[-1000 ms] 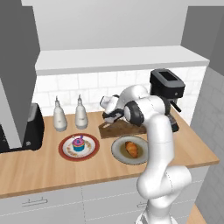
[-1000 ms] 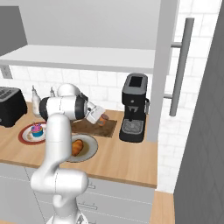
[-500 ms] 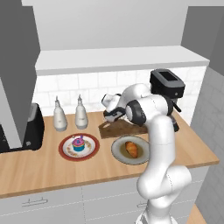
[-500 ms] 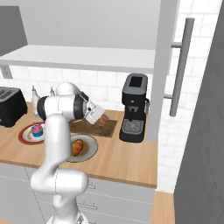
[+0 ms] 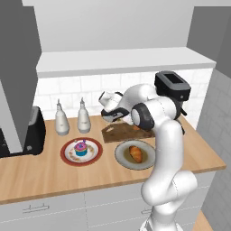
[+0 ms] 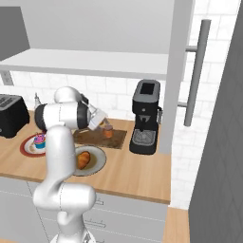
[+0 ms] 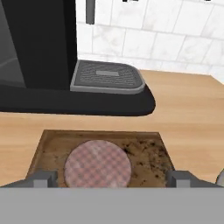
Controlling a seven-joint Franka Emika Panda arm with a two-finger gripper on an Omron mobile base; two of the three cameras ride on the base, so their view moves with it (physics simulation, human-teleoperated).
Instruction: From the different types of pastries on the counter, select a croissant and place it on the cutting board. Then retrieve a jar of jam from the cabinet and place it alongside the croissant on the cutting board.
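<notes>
The jar of jam (image 6: 108, 132) stands upright on the dark cutting board (image 6: 90, 140), near its end by the coffee machine. In the hand view its pinkish lid (image 7: 97, 168) sits between my fingertips (image 7: 41, 178) with a gap on each side. My gripper (image 7: 111, 177) is open and hangs just above and behind the jar (image 6: 102, 122), over the board (image 5: 118, 134). The croissant (image 5: 135, 153) lies on a round grey plate (image 5: 122, 159) in front of the board, also seen from the right (image 6: 83, 159).
A black coffee machine (image 6: 144, 116) stands just past the board. A cupcake (image 5: 81, 148) sits on a red-rimmed plate, with two white bottles (image 5: 83, 117) behind it and a toaster (image 5: 34, 135) at the left. The cabinet shelf (image 5: 122, 61) overhangs the counter (image 5: 90, 176).
The jaws have opened wide and let go of the jar, which stays standing on the cutting board. The arm has hardly moved.
</notes>
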